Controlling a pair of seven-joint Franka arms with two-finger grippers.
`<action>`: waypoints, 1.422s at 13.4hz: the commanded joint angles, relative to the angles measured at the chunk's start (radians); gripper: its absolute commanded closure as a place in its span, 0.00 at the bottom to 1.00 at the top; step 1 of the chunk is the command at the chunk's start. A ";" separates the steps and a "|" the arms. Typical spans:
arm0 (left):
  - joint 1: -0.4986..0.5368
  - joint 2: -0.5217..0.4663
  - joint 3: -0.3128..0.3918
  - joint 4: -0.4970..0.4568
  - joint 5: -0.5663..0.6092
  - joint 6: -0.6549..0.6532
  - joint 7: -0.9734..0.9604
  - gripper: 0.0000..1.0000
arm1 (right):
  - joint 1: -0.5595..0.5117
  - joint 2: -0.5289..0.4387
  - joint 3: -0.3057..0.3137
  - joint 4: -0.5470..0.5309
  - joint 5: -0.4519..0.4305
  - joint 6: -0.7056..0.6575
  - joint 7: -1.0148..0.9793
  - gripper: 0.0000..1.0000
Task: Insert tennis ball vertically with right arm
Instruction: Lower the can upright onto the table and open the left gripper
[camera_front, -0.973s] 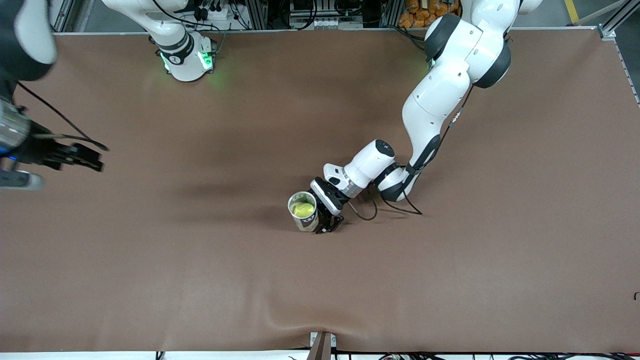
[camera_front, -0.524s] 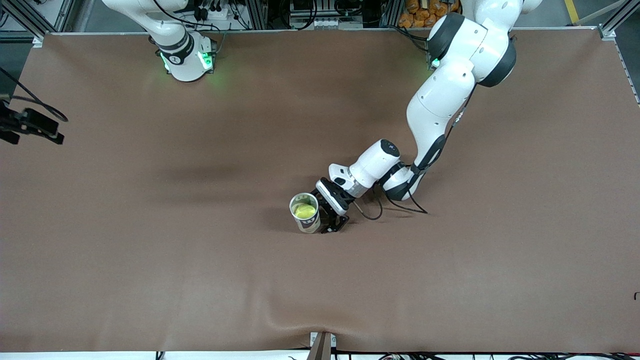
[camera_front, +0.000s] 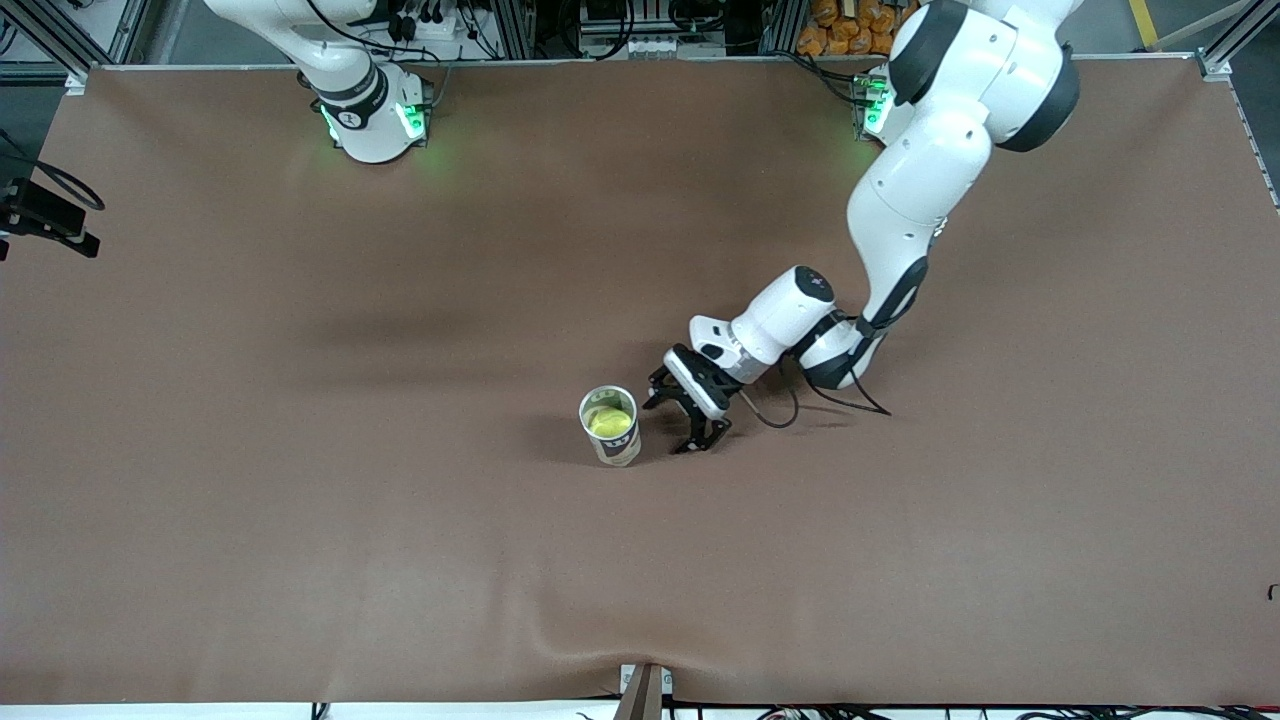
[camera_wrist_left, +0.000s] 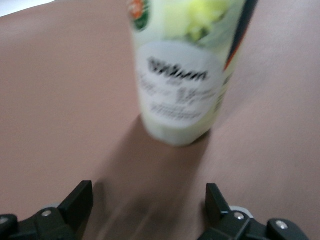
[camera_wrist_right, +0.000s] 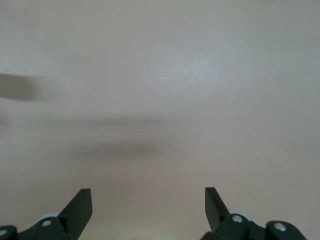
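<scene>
Left hand (camera_front: 685, 420) has backed off the can (camera_front: 612, 425), fingers spread wide and empty just beside it. Tennis ball (camera_front: 606, 419) sits inside the upright can mid-tabletop (camera_front: 300, 520). Right hand (camera_wrist_right: 148, 212) is wide open and empty over the right arm's end.

Two robot arms (camera_front: 900, 190) (camera_front: 340, 60), one can (camera_front: 611, 426), one tennis ball (camera_front: 606, 419) inside it, one table (camera_front: 300, 500).
</scene>
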 joint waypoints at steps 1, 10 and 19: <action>0.188 -0.068 -0.068 -0.148 0.097 -0.024 -0.017 0.00 | -0.003 -0.029 0.027 -0.024 0.023 -0.029 0.109 0.00; 0.570 -0.070 -0.257 -0.177 0.313 -0.032 -0.087 0.00 | 0.005 -0.029 0.031 -0.004 0.009 -0.095 0.109 0.00; 0.711 -0.084 -0.423 -0.090 0.310 -0.076 -0.436 0.00 | 0.008 -0.018 0.031 0.037 0.012 -0.095 0.111 0.00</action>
